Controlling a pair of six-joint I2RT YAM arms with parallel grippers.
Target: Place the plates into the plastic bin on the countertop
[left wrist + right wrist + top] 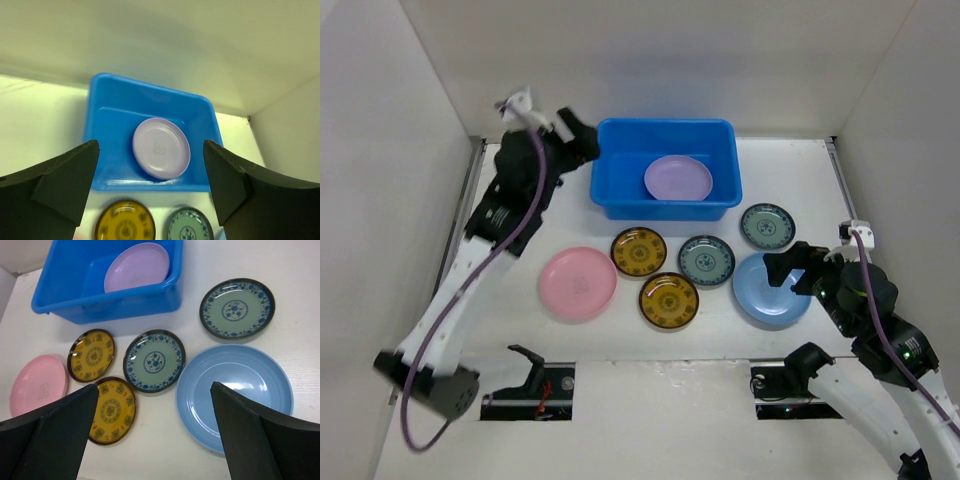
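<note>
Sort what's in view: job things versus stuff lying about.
Job: blue bin, lavender plate inside, pink plate, light blue plate, far amber plate, near amber plate, left teal plate, right teal plate.
Lying about: nothing loose; only the arm's purple cable.

A lavender plate [678,178] lies in the blue bin [620,150]. In front of the bin, flat on the desk [620,340], lie a pink plate [577,283], two amber plates [639,251] [669,300], two teal plates [706,260] [767,226] and a light blue plate [760,300].

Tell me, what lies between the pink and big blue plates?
The top view shows the near amber plate, the far amber plate and a teal plate.
</note>
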